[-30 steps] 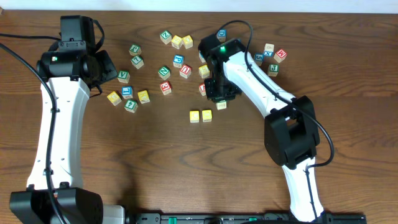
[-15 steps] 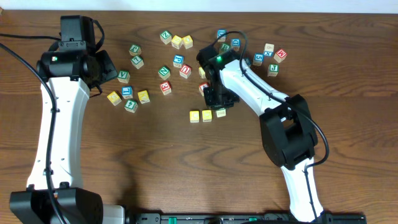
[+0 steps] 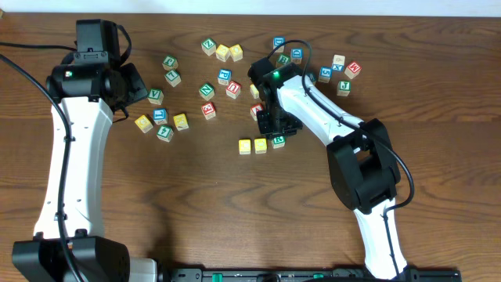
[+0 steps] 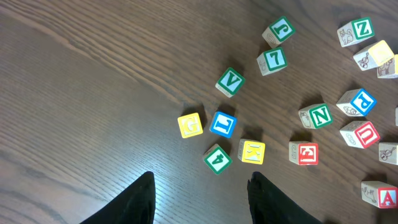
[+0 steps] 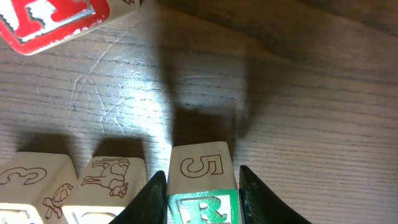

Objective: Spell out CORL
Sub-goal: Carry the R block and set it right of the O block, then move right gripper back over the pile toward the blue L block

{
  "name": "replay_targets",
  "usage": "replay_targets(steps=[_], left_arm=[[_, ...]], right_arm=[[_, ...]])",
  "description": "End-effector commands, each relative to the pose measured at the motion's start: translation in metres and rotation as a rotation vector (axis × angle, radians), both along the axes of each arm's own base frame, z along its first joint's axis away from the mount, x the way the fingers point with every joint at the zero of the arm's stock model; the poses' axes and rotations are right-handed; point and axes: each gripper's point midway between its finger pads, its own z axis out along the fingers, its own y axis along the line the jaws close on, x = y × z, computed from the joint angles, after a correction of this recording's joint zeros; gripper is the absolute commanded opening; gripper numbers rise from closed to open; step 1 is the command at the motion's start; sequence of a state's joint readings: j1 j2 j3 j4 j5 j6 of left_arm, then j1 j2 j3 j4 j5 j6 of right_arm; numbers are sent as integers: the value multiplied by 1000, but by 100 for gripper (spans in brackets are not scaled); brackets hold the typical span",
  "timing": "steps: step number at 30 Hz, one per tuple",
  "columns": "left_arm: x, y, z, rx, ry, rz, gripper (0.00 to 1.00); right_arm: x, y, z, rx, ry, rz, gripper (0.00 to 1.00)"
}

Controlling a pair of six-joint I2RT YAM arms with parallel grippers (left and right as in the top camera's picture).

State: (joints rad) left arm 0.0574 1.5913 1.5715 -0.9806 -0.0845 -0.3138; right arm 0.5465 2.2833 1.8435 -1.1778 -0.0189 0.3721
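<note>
Treat the R cube [image 3: 278, 142] as light, rigid painted wood. It will not crush, but its smooth faces let it skid or twist on the table [image 3: 196, 204] at the slightest sideways nudge. Take it by two opposite side faces, square on and around mid-height, never by a corner. One finger has to fit between it and its neighbour, so any pull-off should be straight up.

Your right gripper [image 5: 203, 177] straddles this cube, one finger tight against each side. You cannot tell from the wrist view whether the jaws are clamped or just released. Its green R face points towards the wrist camera, and the face with a 5 lies beyond it.

The pair of yellow-topped cubes [image 3: 261, 145] sits just left of the R cube, forming a row. A red-lettered cube [image 5: 56, 18] lies beyond the R cube, apart from it. The L cube [image 4: 222, 124] is well apart from the R cube, over on your left arm's side. The left gripper [image 4: 202, 199] hangs above that area with its jaws moderately parted and empty.

Compared with a second ago, the R cube has come down from a spot apart from the yellow pair into line beside them, and the right arm has followed it
</note>
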Motion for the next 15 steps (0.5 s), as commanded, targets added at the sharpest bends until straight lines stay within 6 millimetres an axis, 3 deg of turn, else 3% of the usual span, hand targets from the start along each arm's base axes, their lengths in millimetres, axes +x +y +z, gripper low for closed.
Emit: replay_targets(steps=[1, 6, 11, 15], left_arm=[[-1, 1, 3, 4, -8, 1, 47], [-1, 1, 3, 4, -7, 2, 48], [-1, 1, 3, 4, -8, 2, 48], [-1, 1, 3, 4, -8, 1, 48]], right_arm=[[8, 4, 11, 5, -31, 11, 31], [38, 7, 56, 47, -123, 11, 34], [74, 6, 102, 98, -261, -23, 43], [90, 19, 119, 170, -329, -23, 48]])
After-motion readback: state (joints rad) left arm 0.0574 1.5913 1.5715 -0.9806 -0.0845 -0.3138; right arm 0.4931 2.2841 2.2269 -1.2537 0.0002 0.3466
